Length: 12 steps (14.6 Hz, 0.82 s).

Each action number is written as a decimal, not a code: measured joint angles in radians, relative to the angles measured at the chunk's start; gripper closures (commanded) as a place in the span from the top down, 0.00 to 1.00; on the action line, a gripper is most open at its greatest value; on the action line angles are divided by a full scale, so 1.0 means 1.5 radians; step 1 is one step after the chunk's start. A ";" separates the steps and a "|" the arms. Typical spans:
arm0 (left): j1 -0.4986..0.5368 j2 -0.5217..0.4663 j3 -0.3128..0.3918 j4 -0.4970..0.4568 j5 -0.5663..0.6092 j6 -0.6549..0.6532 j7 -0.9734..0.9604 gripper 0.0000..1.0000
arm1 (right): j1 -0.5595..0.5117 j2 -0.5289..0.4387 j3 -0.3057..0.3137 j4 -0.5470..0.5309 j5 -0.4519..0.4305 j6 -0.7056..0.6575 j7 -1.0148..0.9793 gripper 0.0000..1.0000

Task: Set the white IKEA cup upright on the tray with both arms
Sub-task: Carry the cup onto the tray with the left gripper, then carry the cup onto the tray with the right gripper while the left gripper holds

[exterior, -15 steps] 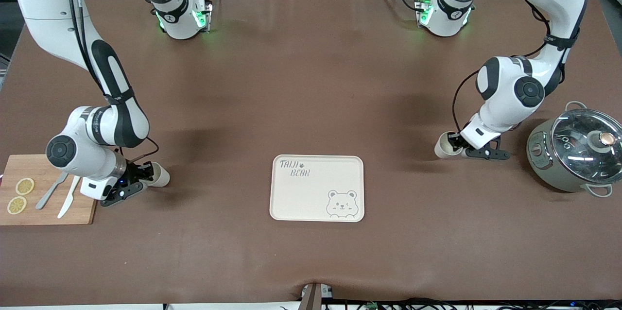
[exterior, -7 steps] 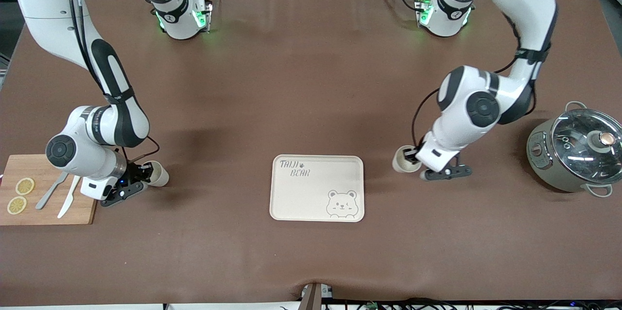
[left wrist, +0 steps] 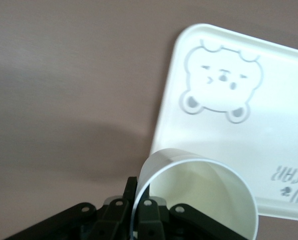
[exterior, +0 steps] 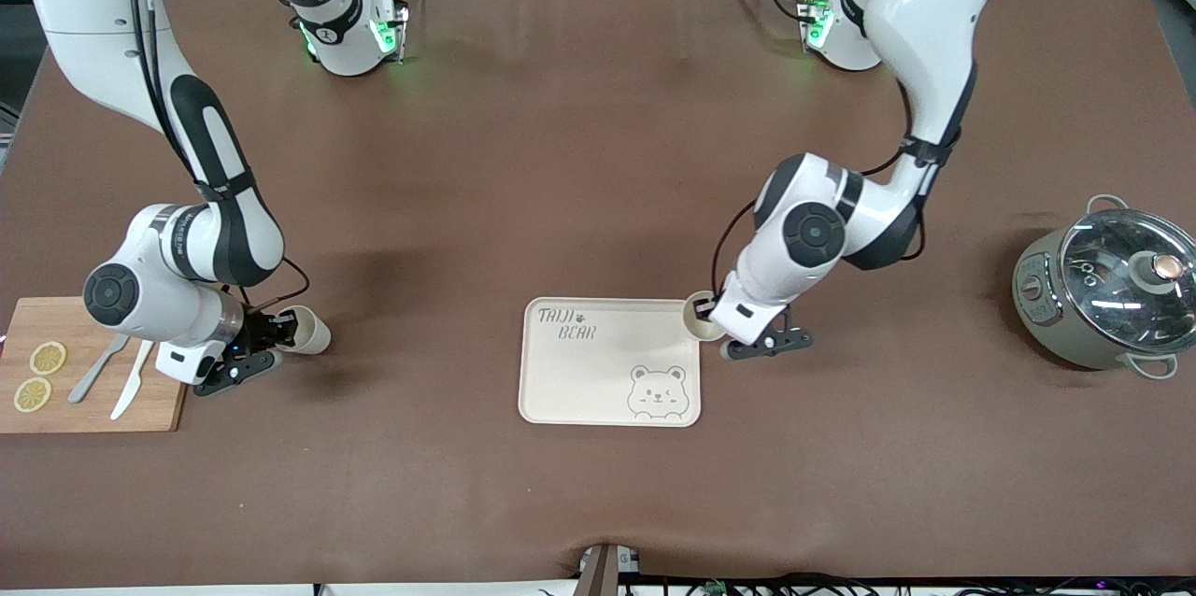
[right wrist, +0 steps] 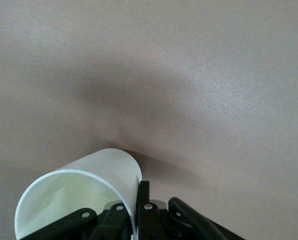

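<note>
Front view: left gripper (exterior: 708, 314) clamped on white cup (exterior: 697, 316) over tray (exterior: 598, 390) corner.

— How is the scene lit?
— Evenly, from overhead. Soft shadows spread on the brown table (exterior: 579, 157) under each arm, and glare streaks the glass lid of the pot (exterior: 1126, 274).

— And sharpness?
— The front view is crisp. In the left wrist view the tray (left wrist: 284, 165) is slightly soft, and the nearby cup rim (left wrist: 189, 160) blurs.
</note>
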 measured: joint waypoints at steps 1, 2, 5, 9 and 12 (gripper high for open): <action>-0.013 0.012 0.000 0.017 0.000 0.000 -0.019 0.00 | 0.000 -0.003 0.002 0.008 0.001 -0.018 0.018 0.00; -0.024 0.022 0.000 0.032 0.000 0.000 -0.033 0.00 | 0.002 -0.009 0.006 0.016 0.001 -0.039 0.042 0.00; -0.047 0.036 0.002 0.053 0.000 0.000 -0.057 0.00 | 0.019 -0.038 0.022 0.049 0.003 -0.125 0.155 0.00; -0.052 0.057 0.004 0.068 0.019 0.001 -0.064 0.00 | 0.042 -0.069 0.084 0.091 0.006 -0.205 0.367 0.00; -0.055 0.075 0.004 0.079 0.023 0.005 -0.064 0.00 | 0.048 -0.082 0.150 0.102 0.007 -0.209 0.535 0.00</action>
